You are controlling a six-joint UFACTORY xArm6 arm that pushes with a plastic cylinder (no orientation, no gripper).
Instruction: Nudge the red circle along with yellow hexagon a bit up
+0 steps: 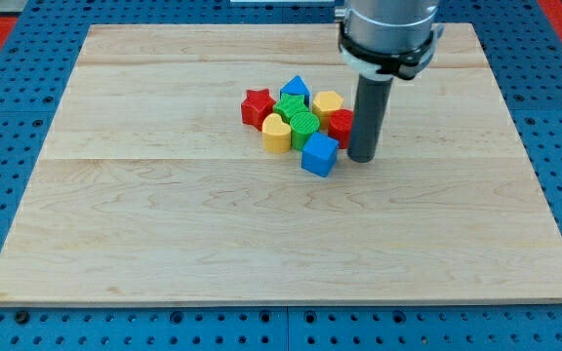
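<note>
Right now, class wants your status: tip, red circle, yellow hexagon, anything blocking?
My tip just right of red circle. Yellow hexagon directly above it. Blue cube below-left, out of the upward path.

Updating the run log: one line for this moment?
my tip: right of red circle | yellow hexagon: above it | nudge: pending

Bright, even light — sharp, shadows faint
</note>
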